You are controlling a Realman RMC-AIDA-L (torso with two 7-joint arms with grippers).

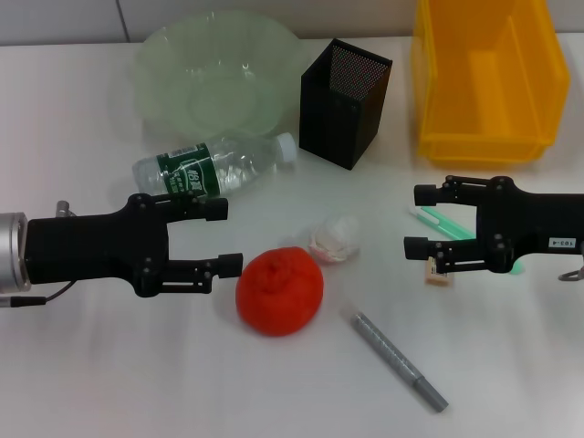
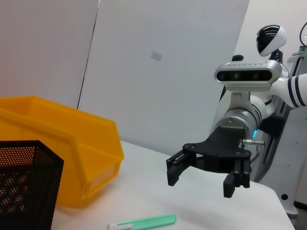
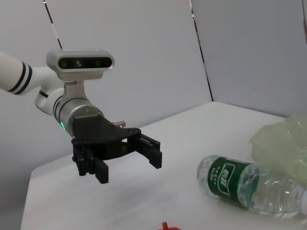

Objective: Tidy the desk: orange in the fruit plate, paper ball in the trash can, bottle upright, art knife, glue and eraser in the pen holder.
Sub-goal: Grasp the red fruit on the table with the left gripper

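The red-orange orange (image 1: 279,290) sits at the table's middle front, just right of my open left gripper (image 1: 225,237), also seen in the right wrist view (image 3: 129,167). A white paper ball (image 1: 335,239) lies behind it. The bottle (image 1: 214,167) (image 3: 249,187) lies on its side before the pale-green fruit plate (image 1: 219,73). My open right gripper (image 1: 415,221) (image 2: 201,184) hovers over a green stick with a white end (image 1: 436,217) (image 2: 144,222) and the beige eraser (image 1: 439,272). A grey pen-shaped tool (image 1: 399,360) lies in front. I cannot tell which is knife or glue.
The black mesh pen holder (image 1: 345,91) (image 2: 24,187) stands at the back centre. To its right is the yellow trash can (image 1: 484,78) (image 2: 72,158), open at the top. A wall runs behind the table.
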